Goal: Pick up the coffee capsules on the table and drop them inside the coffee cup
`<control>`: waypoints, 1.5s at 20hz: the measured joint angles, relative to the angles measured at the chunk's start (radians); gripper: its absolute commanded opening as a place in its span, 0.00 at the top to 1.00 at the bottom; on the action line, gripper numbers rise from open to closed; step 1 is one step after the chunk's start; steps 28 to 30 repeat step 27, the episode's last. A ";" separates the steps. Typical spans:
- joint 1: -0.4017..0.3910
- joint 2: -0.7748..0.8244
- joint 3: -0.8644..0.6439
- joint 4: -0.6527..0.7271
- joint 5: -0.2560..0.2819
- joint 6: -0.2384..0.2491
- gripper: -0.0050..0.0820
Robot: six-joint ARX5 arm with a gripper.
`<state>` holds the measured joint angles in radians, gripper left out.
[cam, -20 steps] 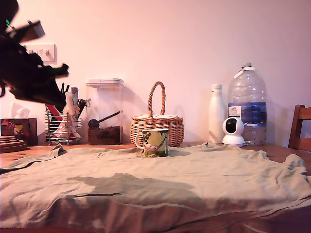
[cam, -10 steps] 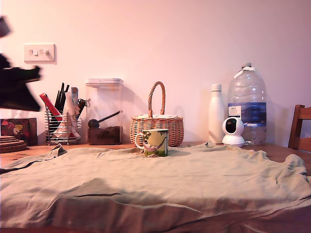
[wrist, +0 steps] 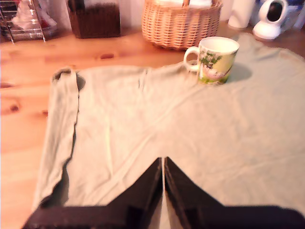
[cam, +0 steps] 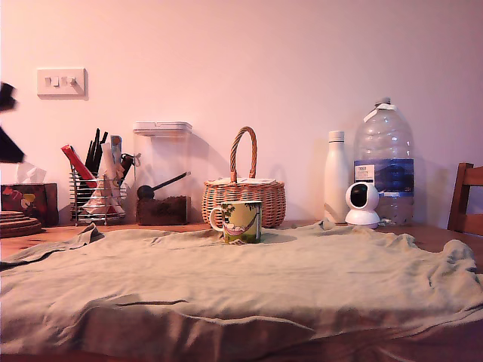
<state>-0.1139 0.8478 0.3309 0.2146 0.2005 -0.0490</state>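
Now tool (wrist: pixel 163 164) nearly gone at exterior view's left, closed.

One green-and-yellow printed ceramic mug (cam: pixel 241 222), one wicker basket with a tall handle (cam: pixel 244 192), one wrinkled olive-beige cloth (cam: pixel 249 279). Two bottles: a white one (cam: pixel 336 178) and a big clear plastic one (cam: pixel 384 161). One small white camera (cam: pixel 362 204).

A home kitchen is being indicated: utensil rack (cam: pixel 96 181), coffee canister (cam: pixel 161 173), wicker basket (cam: pixel 244 188), water bottle (cam: pixel 384 162) along the wooden tabletop (wrist: pixel 28 67).
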 measured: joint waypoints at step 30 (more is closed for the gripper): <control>0.000 -0.653 -0.122 -0.389 -0.049 -0.024 0.96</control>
